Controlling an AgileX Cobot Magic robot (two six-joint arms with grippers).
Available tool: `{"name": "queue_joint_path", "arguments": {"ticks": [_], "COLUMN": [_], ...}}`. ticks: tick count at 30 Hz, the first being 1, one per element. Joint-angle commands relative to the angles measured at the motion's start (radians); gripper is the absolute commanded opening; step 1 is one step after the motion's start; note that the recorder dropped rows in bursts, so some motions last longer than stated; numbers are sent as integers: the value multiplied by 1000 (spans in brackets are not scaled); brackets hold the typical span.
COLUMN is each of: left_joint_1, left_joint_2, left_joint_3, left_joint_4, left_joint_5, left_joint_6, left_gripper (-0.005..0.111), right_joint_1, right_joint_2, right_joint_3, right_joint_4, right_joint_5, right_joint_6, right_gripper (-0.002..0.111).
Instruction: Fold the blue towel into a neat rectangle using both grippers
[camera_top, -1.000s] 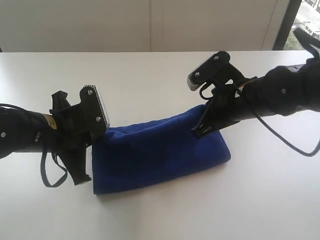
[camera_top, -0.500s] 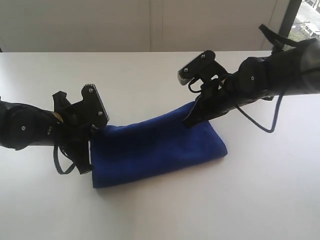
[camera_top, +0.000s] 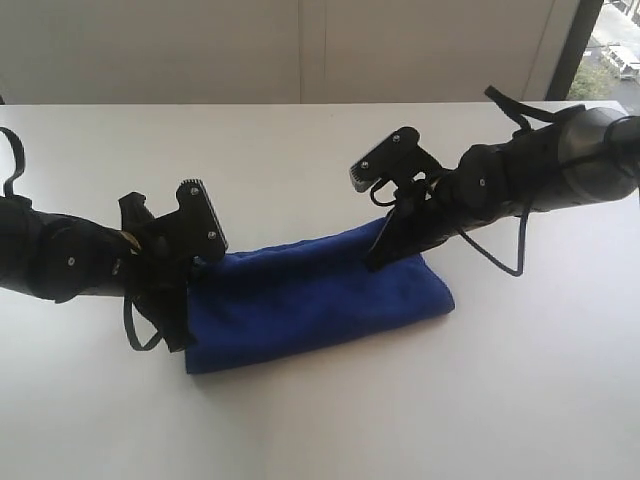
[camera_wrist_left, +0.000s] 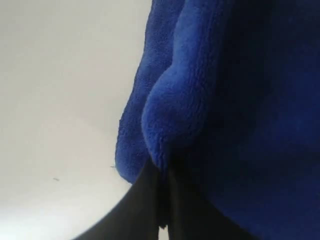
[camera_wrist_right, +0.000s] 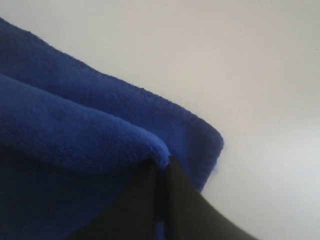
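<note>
Softly folded fuzzy blue towel (camera_top: 320, 295), left tool (camera_wrist_left: 162, 182), right tool (camera_wrist_right: 161, 175), both pinching plush edges

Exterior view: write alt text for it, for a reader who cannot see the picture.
A blue towel, folded over, lies on a white table, held at both ends. The black left tool is shut on its left edge and the black right tool on its far right corner.
</note>
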Motion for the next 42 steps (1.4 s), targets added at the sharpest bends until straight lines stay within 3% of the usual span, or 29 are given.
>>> {"name": "queue_joint_path", "arguments": {"ticks": [1, 6, 12, 16, 23, 28, 30, 32, 33, 34, 37, 42], "left_joint_1": [5, 5, 5, 5, 5, 5, 1, -7, -7, -7, -7, -7], "left_joint_2": [-2, -2, -2, -2, -56, -138, -153, -160, -155, -150, -107, -2], "left_joint_3": [-1, -1, -1, -1, -1, -1, -1, -7, -33, -54, -130, -150], "left_joint_4": [-10, -13, -17, -68, -78, -264, -268, -270, -273, -273, -284, -329], "left_joint_5": [-17, -25, -25, -34, -69, -153, -79, 51, 189, 261, 443, 459], "left_joint_6": [-5, -5, -5, 6, 50, 50, 34, -26, -108, -153, -216, -216], "left_gripper": [0, 5, 39, 51, 52, 41, 30, 8, 1, 0, 0, 0], "right_joint_1": [-8, -8, -8, -8, -43, -63, -63, -63, -63, -63, -63, -63], "right_joint_2": [2, 6, 13, 13, -63, -155, -162, -160, -149, -141, -85, -5], "right_joint_3": [-8, -8, -8, -8, -8, -8, -9, -29, -59, -80, -149, -154], "right_joint_4": [-5, -5, -5, -5, -5, -5, -5, -2, 2, 9, 100, 183], "right_joint_5": [-64, -86, -85, -85, -66, 66, 122, 243, 333, 387, 580, 638], "right_joint_6": [-4, -4, -4, -1, -1, 4, 46, 83, 68, 52, -50, -116], "right_gripper": [0, 6, 46, 55, 55, 54, 49, 26, 7, 0, 0, 0]}}
